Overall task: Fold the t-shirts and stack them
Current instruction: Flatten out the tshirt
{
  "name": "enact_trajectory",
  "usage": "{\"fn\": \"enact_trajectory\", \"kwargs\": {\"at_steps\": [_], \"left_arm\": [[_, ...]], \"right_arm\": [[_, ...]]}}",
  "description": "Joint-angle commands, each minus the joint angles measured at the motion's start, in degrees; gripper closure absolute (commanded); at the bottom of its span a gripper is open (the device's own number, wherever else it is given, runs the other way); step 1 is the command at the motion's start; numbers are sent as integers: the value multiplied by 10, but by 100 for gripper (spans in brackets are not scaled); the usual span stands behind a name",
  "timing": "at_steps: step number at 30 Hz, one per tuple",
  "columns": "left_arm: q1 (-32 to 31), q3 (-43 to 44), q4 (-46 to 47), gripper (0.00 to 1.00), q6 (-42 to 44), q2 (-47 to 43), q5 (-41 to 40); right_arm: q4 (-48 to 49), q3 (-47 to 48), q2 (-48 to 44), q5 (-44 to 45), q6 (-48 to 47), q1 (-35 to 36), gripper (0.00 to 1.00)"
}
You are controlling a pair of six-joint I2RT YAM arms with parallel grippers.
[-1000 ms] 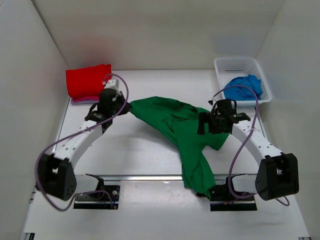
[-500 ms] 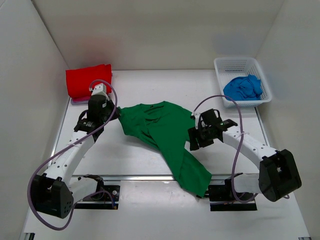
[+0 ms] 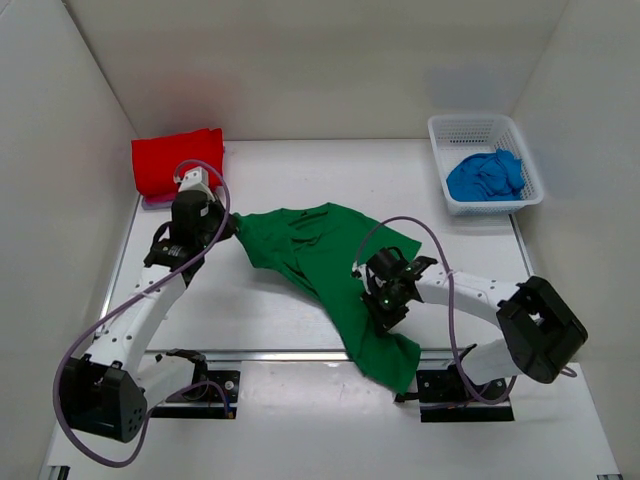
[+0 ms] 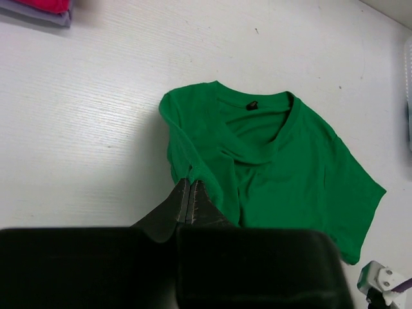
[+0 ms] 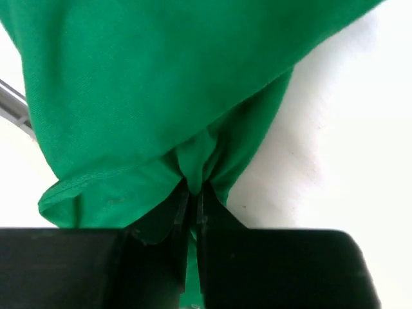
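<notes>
Since a second ago my right arm has swung in toward the middle and shut, and my left arm has pulled the cloth to the left. Now the right fingers (image 5: 180,209) are clamped on a bunch of the green t-shirt (image 3: 320,255) low down, and the left fingers (image 4: 182,203) are pinched tight on a fold at its other side. It lies on the desk (image 3: 300,180) between the arms, its bottom end reaching the near edge. I think I hold two spots so I can pull it flat for folding. The red t-shirt (image 3: 178,160) sits folded on the pink t-shirt (image 3: 157,201) at the far left, and the blue t-shirt (image 3: 485,175) waits in the basket (image 3: 470,128).
</notes>
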Motion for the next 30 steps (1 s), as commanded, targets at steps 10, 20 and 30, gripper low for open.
{"fn": "enact_trajectory", "kwargs": {"at_steps": [10, 20, 30], "left_arm": [[86, 8, -55, 100, 16, -79, -73], [93, 14, -67, 100, 33, -81, -74], [86, 4, -50, 100, 23, -75, -52]], "right_arm": [[-4, 94, -62, -211, -78, -333, 100], [53, 127, 18, -20, -16, -305, 26], [27, 32, -135, 112, -52, -152, 34]]}}
